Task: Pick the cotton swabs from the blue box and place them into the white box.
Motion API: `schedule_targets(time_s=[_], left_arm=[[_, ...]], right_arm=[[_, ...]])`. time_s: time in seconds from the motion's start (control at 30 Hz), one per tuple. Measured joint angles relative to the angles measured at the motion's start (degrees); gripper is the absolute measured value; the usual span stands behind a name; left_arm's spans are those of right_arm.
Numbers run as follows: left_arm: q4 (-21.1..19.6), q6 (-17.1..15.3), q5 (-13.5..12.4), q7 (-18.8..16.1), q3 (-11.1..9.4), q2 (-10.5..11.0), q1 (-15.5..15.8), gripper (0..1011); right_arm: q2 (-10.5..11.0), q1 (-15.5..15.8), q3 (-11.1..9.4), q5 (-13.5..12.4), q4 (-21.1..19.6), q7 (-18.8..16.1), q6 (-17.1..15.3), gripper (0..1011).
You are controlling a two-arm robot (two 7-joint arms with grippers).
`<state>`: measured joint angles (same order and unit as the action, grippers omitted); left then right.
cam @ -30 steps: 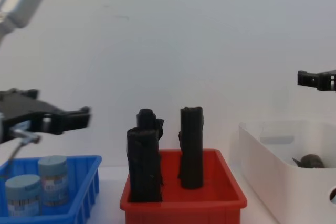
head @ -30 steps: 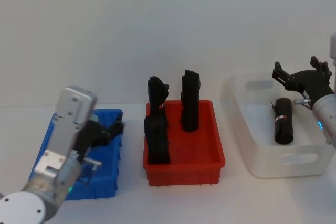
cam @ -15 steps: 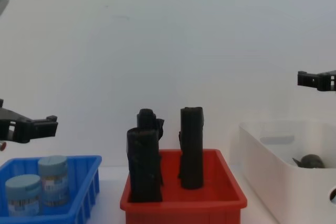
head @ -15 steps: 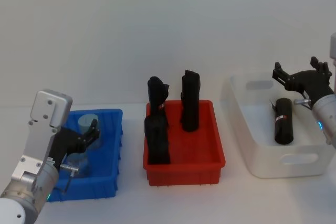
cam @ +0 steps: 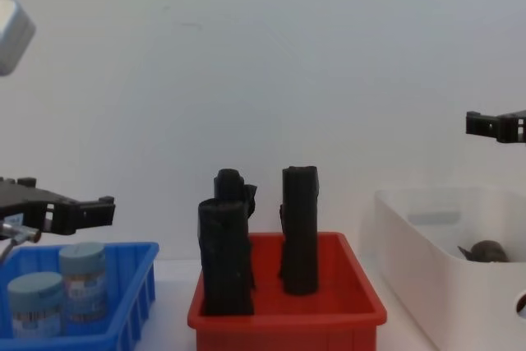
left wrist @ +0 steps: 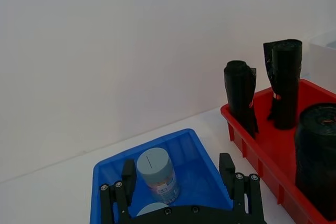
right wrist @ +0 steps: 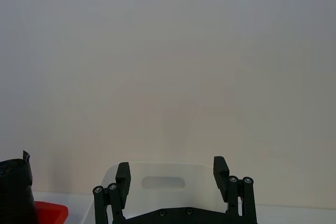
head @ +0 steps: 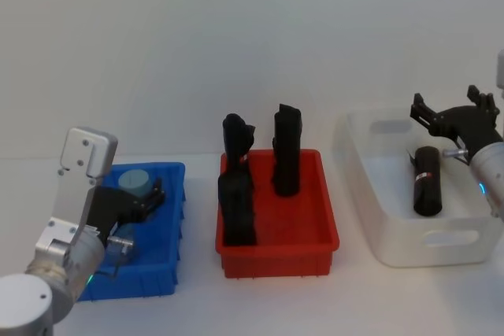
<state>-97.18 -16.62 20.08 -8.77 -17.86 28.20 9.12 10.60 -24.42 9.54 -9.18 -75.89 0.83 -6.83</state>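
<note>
White tabletop [head: 354,297], bare wall [head: 252,37]: left gripper [left wrist: 177,165] above blue box [head: 175,226], right gripper [head: 445,100] above white box [head: 394,249], fingers apart.

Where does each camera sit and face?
Left wrist: over blue box, facing swabs; open left end effector shows.
Right wrist: over white box, facing wall; open right end effector shows.
Head: high, looking down on red bin and both boxes; both arms show.
Chest: low, facing red bin's side; end effector tips show.
Head and chest share the black rolls.
</note>
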Motion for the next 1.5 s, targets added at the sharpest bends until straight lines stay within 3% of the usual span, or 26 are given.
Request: schedule_targets(time_s=[0.2, 0.6, 1.5], left_arm=[[3.1, -0.2, 0.9, 1.0, 0.4, -1.2, 1.4, 1004], [6.5, -1.2, 2.2, 2.6, 1.4, -1.5, 2.0, 1004], [10.5, -2.3, 1.2, 5.5, 2.5, -1.2, 2.0, 1004]], right_arm=[[0.0, 0.0, 0.0, 0.0, 0.0, 0.0, 0.0, 1001], [0.0, 0.0, 0.0, 0.0, 0.0, 0.0, 0.0, 1001], [0.0, 0.0, 0.0, 0.0, 0.0, 0.0, 0.0, 1001]])
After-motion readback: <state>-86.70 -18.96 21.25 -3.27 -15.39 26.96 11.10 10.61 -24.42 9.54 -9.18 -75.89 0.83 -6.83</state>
